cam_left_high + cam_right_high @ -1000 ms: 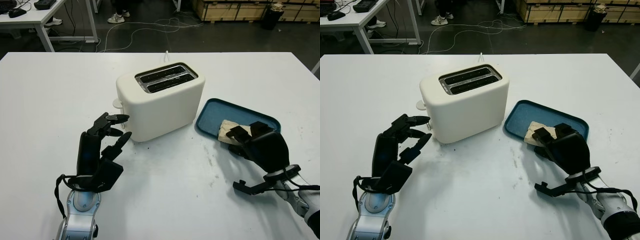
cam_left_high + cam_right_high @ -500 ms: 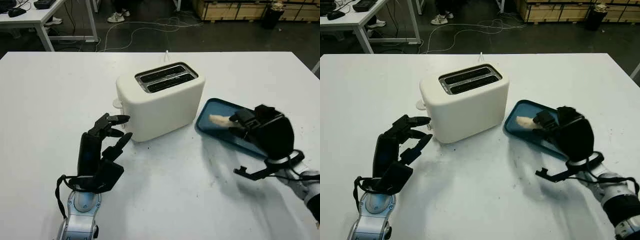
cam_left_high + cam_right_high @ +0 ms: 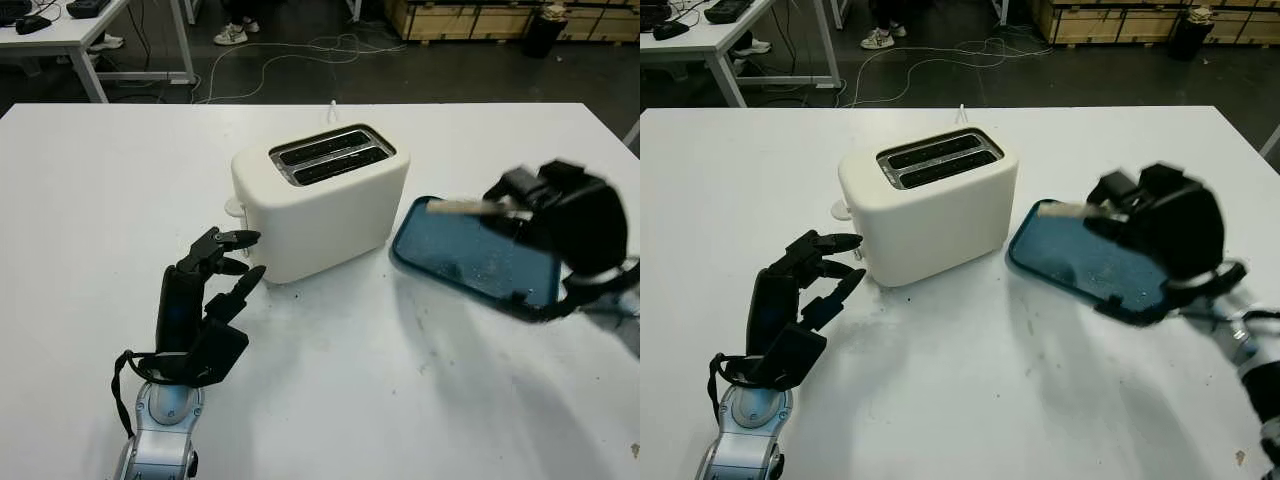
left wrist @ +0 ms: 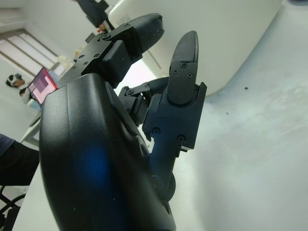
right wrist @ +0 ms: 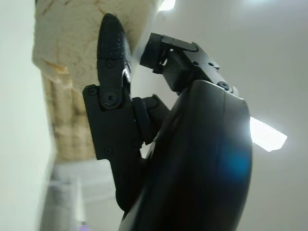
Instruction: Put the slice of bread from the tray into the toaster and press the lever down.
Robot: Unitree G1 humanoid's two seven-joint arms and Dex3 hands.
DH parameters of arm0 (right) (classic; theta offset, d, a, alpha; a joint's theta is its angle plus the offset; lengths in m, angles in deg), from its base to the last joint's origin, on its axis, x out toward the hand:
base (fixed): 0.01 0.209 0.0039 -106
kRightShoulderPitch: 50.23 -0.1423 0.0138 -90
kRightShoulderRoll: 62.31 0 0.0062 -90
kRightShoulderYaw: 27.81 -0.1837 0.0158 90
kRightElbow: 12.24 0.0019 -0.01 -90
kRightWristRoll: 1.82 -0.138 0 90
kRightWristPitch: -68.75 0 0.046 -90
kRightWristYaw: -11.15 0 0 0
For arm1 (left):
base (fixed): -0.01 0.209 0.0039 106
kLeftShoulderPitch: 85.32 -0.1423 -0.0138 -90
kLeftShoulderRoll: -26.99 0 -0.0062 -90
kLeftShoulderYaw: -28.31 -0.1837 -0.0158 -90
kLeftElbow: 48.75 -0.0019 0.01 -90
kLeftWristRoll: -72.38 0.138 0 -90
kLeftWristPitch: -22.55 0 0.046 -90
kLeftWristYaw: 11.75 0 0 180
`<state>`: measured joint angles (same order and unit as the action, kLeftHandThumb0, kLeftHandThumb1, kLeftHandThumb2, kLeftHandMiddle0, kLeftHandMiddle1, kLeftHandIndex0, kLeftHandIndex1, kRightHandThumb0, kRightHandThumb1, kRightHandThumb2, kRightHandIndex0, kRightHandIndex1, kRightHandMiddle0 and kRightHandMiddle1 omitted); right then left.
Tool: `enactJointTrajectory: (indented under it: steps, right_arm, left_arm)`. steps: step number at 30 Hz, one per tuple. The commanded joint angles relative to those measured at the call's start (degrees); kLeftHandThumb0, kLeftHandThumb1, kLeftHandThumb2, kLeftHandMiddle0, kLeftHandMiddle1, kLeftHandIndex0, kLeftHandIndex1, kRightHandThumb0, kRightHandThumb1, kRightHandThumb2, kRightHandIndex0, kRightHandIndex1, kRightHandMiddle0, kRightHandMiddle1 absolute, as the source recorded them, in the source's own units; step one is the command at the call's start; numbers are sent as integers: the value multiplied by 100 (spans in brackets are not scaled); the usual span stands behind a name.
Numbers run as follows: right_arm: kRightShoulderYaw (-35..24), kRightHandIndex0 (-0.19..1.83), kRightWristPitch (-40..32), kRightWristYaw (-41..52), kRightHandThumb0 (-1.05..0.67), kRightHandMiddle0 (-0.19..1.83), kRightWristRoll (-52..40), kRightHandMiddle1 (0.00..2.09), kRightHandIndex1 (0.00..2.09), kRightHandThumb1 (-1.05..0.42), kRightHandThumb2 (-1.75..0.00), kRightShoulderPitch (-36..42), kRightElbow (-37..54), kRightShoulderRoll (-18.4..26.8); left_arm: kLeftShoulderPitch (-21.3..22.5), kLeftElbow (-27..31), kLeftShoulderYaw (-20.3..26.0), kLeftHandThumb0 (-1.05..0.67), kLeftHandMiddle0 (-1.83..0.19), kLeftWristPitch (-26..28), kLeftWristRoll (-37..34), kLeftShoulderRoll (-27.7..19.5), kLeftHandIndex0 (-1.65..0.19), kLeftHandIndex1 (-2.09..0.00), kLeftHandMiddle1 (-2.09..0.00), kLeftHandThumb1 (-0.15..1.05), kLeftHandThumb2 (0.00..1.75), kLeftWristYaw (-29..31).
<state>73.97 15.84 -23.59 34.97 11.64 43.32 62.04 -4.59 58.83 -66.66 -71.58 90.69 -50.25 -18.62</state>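
Bread (image 3: 462,207) was held edge-on in the right robot hand (image 3: 548,215), pinched between its black fingers (image 5: 111,57), at the right of the frame. The slice hung in the air above the upper left corner of the blue tray (image 3: 470,265), apart from the tray floor, and pointed toward the toaster (image 3: 320,200). Crumbs lay on the bare tray. So the pick-up looked done: the slice was off the tray and firmly gripped.

What was left, as far as could be judged, was the carry across the short gap to the toaster, the turn of the slice so that it stood upright over one of the two slots (image 3: 330,155), the drop into it, and then the press on the lever (image 3: 234,207). Both slots showed dark and held nothing, and the lever knob sat high on the toaster's left end, not yet pushed.

The left robot hand (image 3: 205,290) was open at the lower left of the frame, above the white counter (image 3: 330,400), its fingertips (image 4: 185,48) just beside the toaster's left end and near the lever, well placed for the press.
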Motion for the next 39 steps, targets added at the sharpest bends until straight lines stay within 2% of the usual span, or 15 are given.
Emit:
enactJointTrajectory:
  steps: [1, 3, 5, 7, 12, 17, 24, 27, 33, 39]
  right_arm:
    - [-269, 86, 739, 1311, -43, 61, -1320, 174, 175, -92, -29, -511, -541, -93]
    - [-449, 79, 1027, 2512, -41, 57, -2340, 174, 175, -92, -28, -943, -1013, -276]
    - [-637, 82, 795, 3583, -44, 61, -3077, 174, 175, -92, -25, -1424, -1299, -472]
    - [-784, 86, 675, 4348, -48, 67, -3492, 175, 175, -92, -23, -1915, -1580, -646]
    - [-1040, 87, 500, 5766, -45, 69, -3998, 171, 175, -92, -19, -2884, -2109, -1103]
    - [-1011, 94, 301, 6516, -54, 74, -3865, 174, 175, -92, -16, -3679, -2557, -1585]
    - [-814, 102, -227, 7108, -48, 84, -3564, 175, 175, -92, -16, -4382, -2781, -2177]
    - [-700, 105, -662, 7377, -44, 88, -3449, 175, 175, -92, -18, -4611, -2780, -2354]
    - [-286, 117, -1061, 7299, -48, 100, -2789, 175, 175, -92, -19, -4840, -2549, -2451]
    - [-52, 117, -1210, 7408, -48, 99, -2443, 175, 175, -92, -16, -4863, -2330, -2463]
  left_arm:
    - [-40, -3, -21, -33, -52, 3, 64, 0, -58, -71, -119, 92, 16, -25]
    - [-46, -9, -26, -34, -52, -6, 82, 7, -57, -71, -118, 92, 16, -48]
    - [-44, -17, -25, -34, -52, -21, 57, 14, -57, -70, -118, 92, 16, -45]
    - [-41, -9, -23, -34, -52, -8, 70, 4, -57, -70, -118, 92, 16, -39]
    - [-8, -44, -5, -34, -53, -34, -12, 29, -58, -70, -118, 92, 16, -27]
    - [6, -34, -21, -34, -52, 13, 2, 29, -58, -71, -118, 92, 16, -11]
    - [2, -55, -36, -33, -53, -12, 59, 34, -57, -71, -119, 92, 16, -54]
    - [-2, -48, -39, -35, -52, 8, 73, 35, -57, -71, -119, 92, 17, -61]
    - [1, 8, -68, -35, -54, 60, 143, 35, -57, -71, -118, 92, 16, -69]
    - [24, -23, -39, -33, -52, -5, 6, 36, -57, -72, -119, 92, 16, -28]
